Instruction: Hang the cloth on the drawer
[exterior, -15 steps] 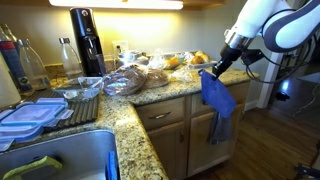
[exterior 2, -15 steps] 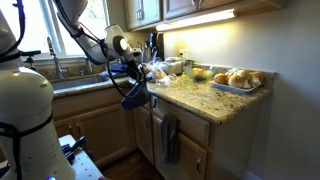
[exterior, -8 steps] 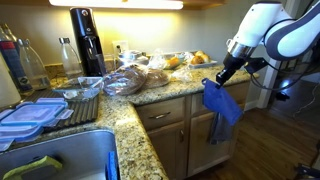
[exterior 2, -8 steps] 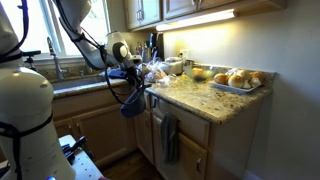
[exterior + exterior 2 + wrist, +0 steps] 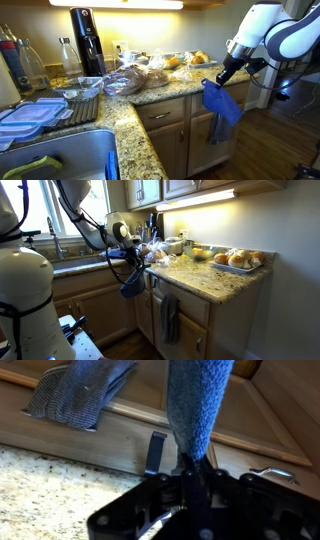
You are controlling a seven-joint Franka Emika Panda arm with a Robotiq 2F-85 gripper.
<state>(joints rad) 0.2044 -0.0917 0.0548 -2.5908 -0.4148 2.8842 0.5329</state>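
Note:
My gripper point(image 5: 222, 72) is shut on the top of the bright blue cloth point(image 5: 220, 102). The cloth hangs free in front of the cabinet, beside the counter's edge. Both also show in an exterior view, the gripper point(image 5: 128, 255) with the cloth point(image 5: 131, 282) dangling below it. In the wrist view the cloth point(image 5: 200, 405) rises from between my jaws point(image 5: 190, 472). The light oak drawer front point(image 5: 165, 113) with a small silver handle sits under the counter. In the wrist view the drawer front point(image 5: 110, 438) and its handle point(image 5: 153, 452) lie just behind the cloth.
A duller grey-blue towel point(image 5: 215, 130) hangs on the cabinet front below the cloth, seen too in an exterior view point(image 5: 168, 318) and the wrist view point(image 5: 75, 395). The granite counter point(image 5: 150, 95) holds bagged bread point(image 5: 135, 78), fruit, bottles and a drying mat. A sink point(image 5: 60, 160) is nearby.
Since a second ago my gripper and the cloth have shifted a little downward. Over the last half second they move only slightly.

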